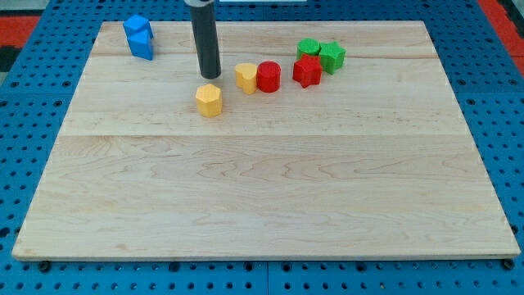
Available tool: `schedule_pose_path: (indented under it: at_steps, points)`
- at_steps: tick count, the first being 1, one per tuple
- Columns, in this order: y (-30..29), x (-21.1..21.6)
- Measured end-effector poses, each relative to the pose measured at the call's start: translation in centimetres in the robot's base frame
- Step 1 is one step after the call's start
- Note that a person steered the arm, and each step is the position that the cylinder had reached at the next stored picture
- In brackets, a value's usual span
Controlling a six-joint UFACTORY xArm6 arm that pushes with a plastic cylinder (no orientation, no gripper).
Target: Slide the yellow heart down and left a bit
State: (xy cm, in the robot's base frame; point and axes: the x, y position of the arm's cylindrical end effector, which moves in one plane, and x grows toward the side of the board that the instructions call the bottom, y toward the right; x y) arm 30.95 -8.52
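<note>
The yellow heart (246,77) lies near the view's top centre, touching a red cylinder (268,76) on its right. A yellow hexagon block (210,100) lies below and left of the heart. My tip (210,76) rests on the board just left of the heart, with a small gap, and just above the yellow hexagon. The dark rod rises from it to the view's top edge.
Two blue blocks (139,37) stand together at the top left. A red star-like block (307,71) and two green blocks (322,53) cluster at the top right. The wooden board (262,188) lies on a blue pegboard.
</note>
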Motion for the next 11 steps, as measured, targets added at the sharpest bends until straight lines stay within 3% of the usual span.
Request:
schedule_pose_path:
  at_steps: [1, 3, 7, 9, 10, 11]
  points:
    - [1.8, -1.4]
    - [4.9, 2.7]
    - [11.6, 3.4]
    - [14.2, 6.8]
    - [12.3, 9.2]
    - [5.1, 9.4]
